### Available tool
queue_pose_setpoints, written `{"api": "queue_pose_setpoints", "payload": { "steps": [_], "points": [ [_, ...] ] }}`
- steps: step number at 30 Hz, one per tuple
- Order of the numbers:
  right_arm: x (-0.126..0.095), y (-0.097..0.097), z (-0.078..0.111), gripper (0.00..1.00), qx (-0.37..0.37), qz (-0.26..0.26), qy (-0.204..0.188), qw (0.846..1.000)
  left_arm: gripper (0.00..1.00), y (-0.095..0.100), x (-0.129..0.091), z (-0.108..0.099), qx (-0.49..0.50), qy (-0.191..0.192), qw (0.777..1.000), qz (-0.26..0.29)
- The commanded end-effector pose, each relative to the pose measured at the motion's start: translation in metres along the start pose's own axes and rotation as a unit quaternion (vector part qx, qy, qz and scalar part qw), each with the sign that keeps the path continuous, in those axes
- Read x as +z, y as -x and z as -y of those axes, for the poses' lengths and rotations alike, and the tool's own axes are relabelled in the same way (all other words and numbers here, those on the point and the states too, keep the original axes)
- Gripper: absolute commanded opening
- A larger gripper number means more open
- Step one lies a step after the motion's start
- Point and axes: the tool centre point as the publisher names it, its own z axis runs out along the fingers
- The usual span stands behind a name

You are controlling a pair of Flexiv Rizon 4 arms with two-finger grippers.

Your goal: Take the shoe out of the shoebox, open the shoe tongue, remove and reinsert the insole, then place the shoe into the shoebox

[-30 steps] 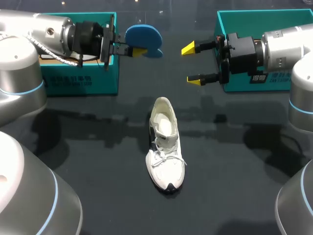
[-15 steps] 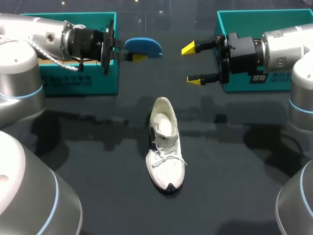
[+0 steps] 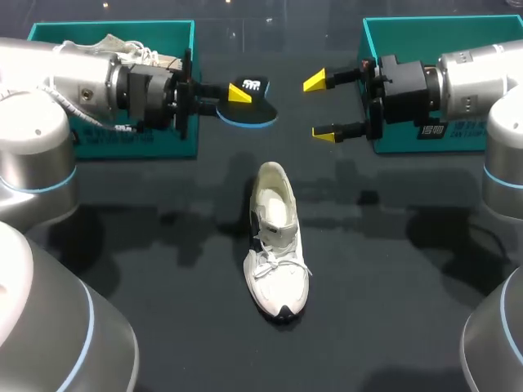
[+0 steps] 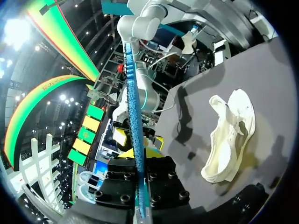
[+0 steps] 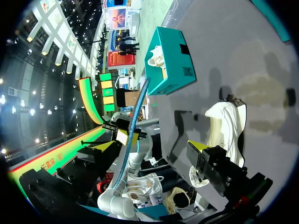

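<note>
A: Which step was in hand?

B: The insole part, I'd judge. The blue insole [image 3: 252, 112] was out of the shoe and held above the table [image 3: 163, 261], beyond the shoe's heel and near the left box [image 3: 176, 135]. The white shoe [image 3: 276, 245] lay on the dark table with its toe toward the robot and its mouth gaping. It sat between the two teal boxes, apart from both.

A: And the next move?

B: Probably putting the insole back. That would call for tipping its front end down into the opening and sliding it forward toward the toe. The shoe lay loose, so the other arm might have needed to steady it.

A: What about the grippers?

B: The left gripper [image 3: 237, 96] was clamped on one side of the insole near its middle, with a yellow fingertip [image 3: 239, 92] showing on top. From its own wrist, the insole ran edge-on straight out from between the fingers. The right gripper [image 3: 320, 106] hung spread wide in front of the right box [image 3: 384, 33], holding and touching nothing.
</note>
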Motion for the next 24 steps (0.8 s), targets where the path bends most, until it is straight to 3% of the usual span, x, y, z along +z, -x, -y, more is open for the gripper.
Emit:
{"api": "queue_pose_setpoints", "payload": {
  "steps": [1, 7, 12, 24],
  "points": [
    [0.001, 0.000, 0.000, 1.00, 0.001, 0.002, 0.001, 1.000, 0.00, -0.005, 0.002, 0.002, 0.025, 0.027, 0.999, 0.003],
    [0.001, 0.000, 0.000, 1.00, 0.001, 0.002, 0.001, 1.000, 0.00, -0.022, 0.010, -0.021, 0.108, 0.054, 0.993, 0.010],
    [0.003, 0.000, 0.000, 1.00, 0.000, 0.001, 0.001, 1.000, 0.00, -0.023, 0.009, -0.036, 0.134, 0.062, 0.988, 0.037],
    [0.026, -0.002, 0.010, 1.00, -0.008, -0.015, 0.000, 1.000, 0.00, -0.020, 0.013, -0.045, 0.190, 0.057, 0.980, 0.027]
  ]
}}
